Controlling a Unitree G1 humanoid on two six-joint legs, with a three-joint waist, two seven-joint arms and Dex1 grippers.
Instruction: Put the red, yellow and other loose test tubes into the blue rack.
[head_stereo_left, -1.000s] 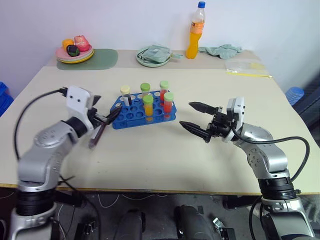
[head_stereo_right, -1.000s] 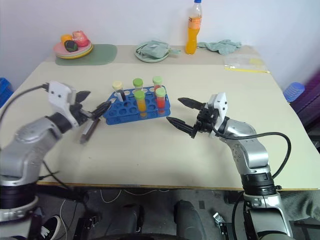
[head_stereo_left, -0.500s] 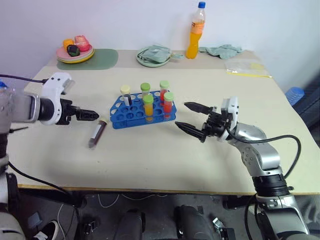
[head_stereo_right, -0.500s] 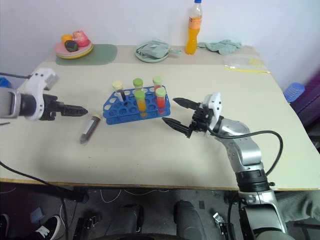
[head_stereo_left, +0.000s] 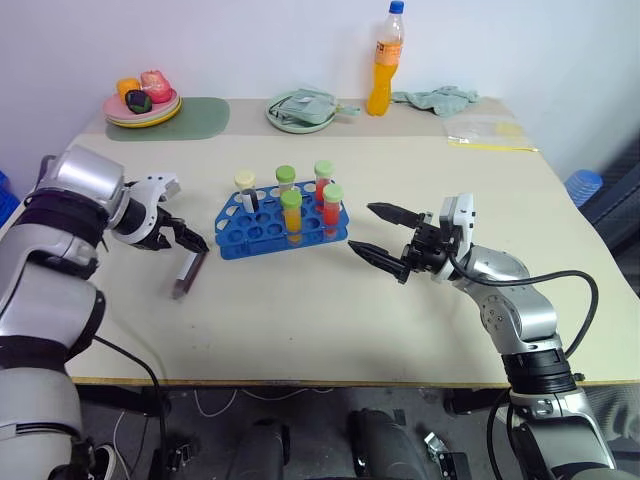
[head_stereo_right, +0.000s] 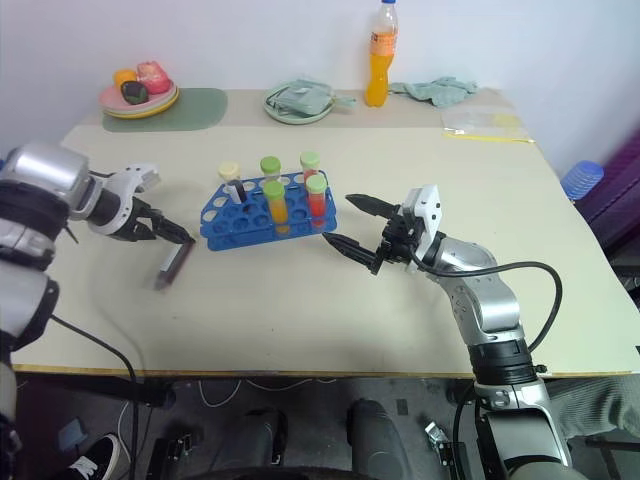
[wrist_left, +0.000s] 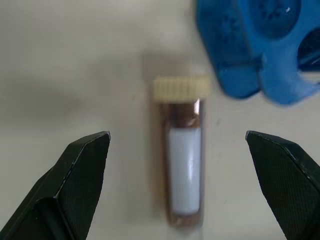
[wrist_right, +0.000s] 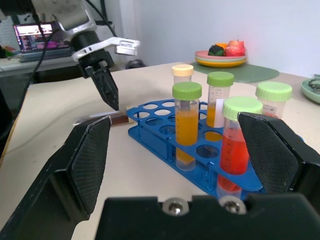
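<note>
A loose test tube (head_stereo_left: 188, 272) with dark contents and a cream cap lies flat on the table, just left of the blue rack (head_stereo_left: 262, 230). Several capped tubes stand upright in the rack: red (head_stereo_left: 333, 207) and yellow-orange (head_stereo_left: 292, 215) ones with green caps, and one with a cream cap (head_stereo_left: 246, 186). My left gripper (head_stereo_left: 192, 242) points down over the lying tube (wrist_left: 183, 175), open, its fingers (wrist_left: 85, 165) on either side and apart from it. My right gripper (head_stereo_left: 362, 229) hovers open and empty to the right of the rack (wrist_right: 165, 125).
Along the far edge stand an orange drink bottle (head_stereo_left: 385, 60), a pale green plate (head_stereo_left: 303, 112) with a cloth, a plate of fruit (head_stereo_left: 140, 100) on a green mat, another cloth (head_stereo_left: 440, 98) and a plastic bag (head_stereo_left: 490, 130).
My left arm swung out to the left and came back, and its gripper turned from level to pointing down over the lying tube. The tube and the right gripper stayed put.
</note>
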